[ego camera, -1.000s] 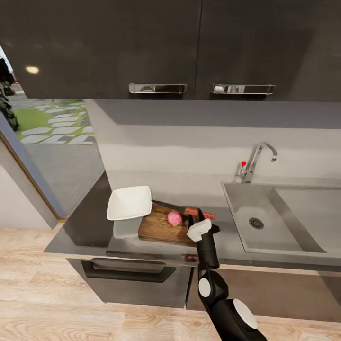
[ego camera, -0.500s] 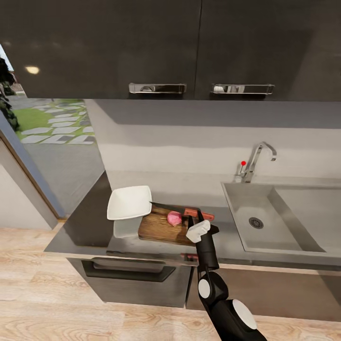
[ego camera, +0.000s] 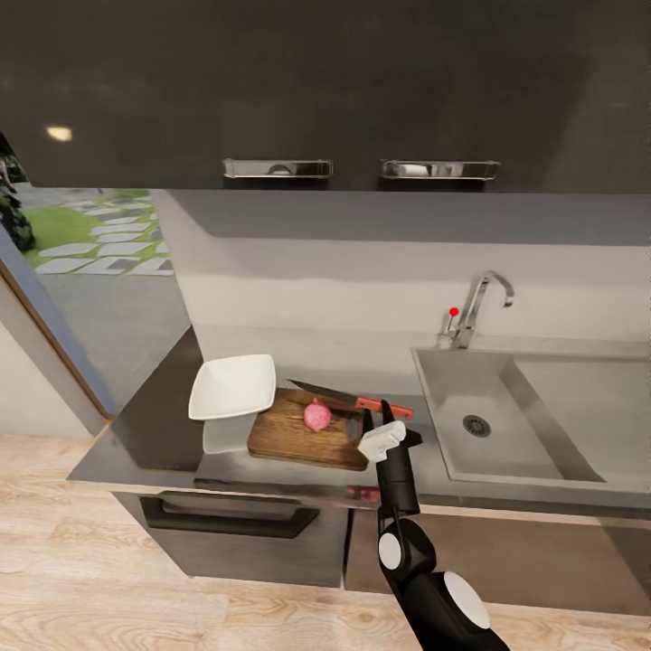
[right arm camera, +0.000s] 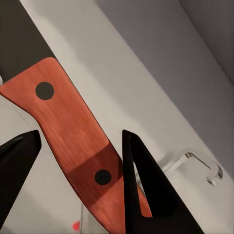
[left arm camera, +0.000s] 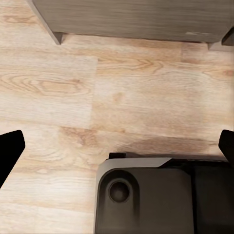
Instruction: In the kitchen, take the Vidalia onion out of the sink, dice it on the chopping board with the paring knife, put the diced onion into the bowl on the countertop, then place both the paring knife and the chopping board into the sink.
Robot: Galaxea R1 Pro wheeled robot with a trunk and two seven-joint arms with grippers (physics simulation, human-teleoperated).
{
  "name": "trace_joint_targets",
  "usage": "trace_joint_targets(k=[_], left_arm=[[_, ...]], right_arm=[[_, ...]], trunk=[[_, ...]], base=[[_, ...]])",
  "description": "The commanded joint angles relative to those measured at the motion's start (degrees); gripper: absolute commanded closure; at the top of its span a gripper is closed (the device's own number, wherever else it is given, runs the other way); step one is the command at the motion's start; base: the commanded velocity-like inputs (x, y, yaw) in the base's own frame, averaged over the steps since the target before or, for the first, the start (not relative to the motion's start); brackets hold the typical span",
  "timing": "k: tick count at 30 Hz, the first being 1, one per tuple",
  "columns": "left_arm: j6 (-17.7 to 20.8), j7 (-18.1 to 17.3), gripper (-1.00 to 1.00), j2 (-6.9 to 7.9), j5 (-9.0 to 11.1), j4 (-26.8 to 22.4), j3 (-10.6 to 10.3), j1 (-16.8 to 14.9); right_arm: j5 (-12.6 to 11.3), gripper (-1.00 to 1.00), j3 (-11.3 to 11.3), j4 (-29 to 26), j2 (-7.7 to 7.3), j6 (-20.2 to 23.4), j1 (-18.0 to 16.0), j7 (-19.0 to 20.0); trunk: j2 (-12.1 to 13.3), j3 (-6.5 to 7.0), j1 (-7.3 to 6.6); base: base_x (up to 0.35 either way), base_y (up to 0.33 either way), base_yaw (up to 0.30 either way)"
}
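1. Clamping the paring knife [ego camera: 353, 401] by its reddish handle, the right gripper [ego camera: 374, 416] is holding the blade out beyond its fingertips.
2. The Vidalia onion [ego camera: 316, 415] is sitting on the chopping board [ego camera: 289, 438] — just beside the claw, under the blade.
3. The left gripper [left arm camera: 117, 146] is hanging spread over wooden floor [left arm camera: 146, 97] — grasping nothing.

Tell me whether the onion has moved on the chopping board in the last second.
No. The Vidalia onion keeps its spot on the chopping board. Bowl and sink shifted alike, so the camera moved.

Dark wall cabinets [ego camera: 271, 81]; pale wooden floor [ego camera: 136, 597]
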Motion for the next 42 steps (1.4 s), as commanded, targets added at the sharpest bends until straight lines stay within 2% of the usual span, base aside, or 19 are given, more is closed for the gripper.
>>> trace_joint_targets(k=[1, 7, 9, 16, 42], left_arm=[[-0.1, 0.3, -1.0, 0.06, 0.6, -0.1, -0.4, 0.0], [-0.1, 0.3, -1.0, 0.06, 0.6, -0.1, -0.4, 0.0], [-0.1, 0.3, -1.0, 0.06, 0.6, -0.1, -0.4, 0.0], [-0.1, 0.3, -1.0, 0.06, 0.6, -0.1, -0.4, 0.0], [-0.1, 0.4, -1.0, 0.06, 0.6, -0.1, -0.3, 0.0]], right_arm=[[0.4, 1.0, 0.0, 0.0, 0.01, 0.1, 0.0, -0.2], [0.7, 1.0, 0.0, 2.5, -0.06, 0.3, 0.0, -0.2], [1.5, 1.0, 0.0, 3.8, -0.05, 0.3, 0.0, -0.2], [1.8, 1.0, 0.0, 4.1, -0.02, 3.4, 0.0, -0.2], [1.9, 1.0, 0.0, 4.1, 0.06, 4.0, 0.0, -0.2]], trunk=[[-0.1, -0.08, 0.02], [-0.1, -0.08, 0.02], [-0.1, -0.08, 0.02], [-0.1, -0.21, 0.02], [-0.1, -2.54, 0.02]], base=[[0.0, -0.041, 0.0], [0.0, -0.012, 0.0], [0.0, -0.001, 0.0], [0.0, 0.0, 0.0], [0.0, 0.0, 0.0]])
